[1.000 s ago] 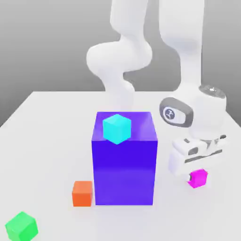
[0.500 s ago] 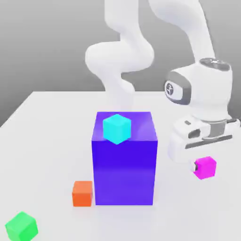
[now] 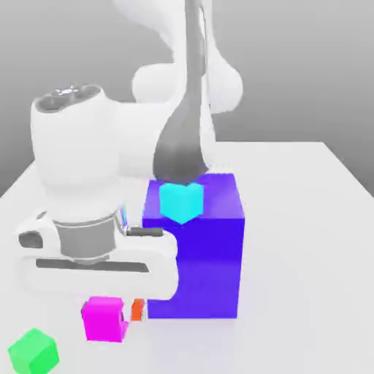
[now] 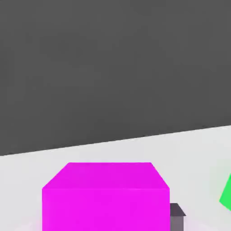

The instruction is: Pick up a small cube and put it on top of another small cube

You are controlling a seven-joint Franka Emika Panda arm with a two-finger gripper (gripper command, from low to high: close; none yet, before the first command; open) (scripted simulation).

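The small magenta-pink cube hangs under my white hand at the exterior view's lower left, and my gripper is shut on it. It fills the near part of the hand view as the magenta cube, with a dark fingertip beside it. Just behind it in the exterior view, a sliver of the orange cube shows against the foot of the big blue-purple block. A cyan cube sits on top of that block.
A green cube lies on the white table near the front left corner in the exterior view and appears at the hand view's edge as a green cube. The arm's links rise behind the block.
My hand has swung from the exterior view's right side, across the front of the blue-purple block, to its left, carrying the magenta cube. The orange cube is now mostly covered.
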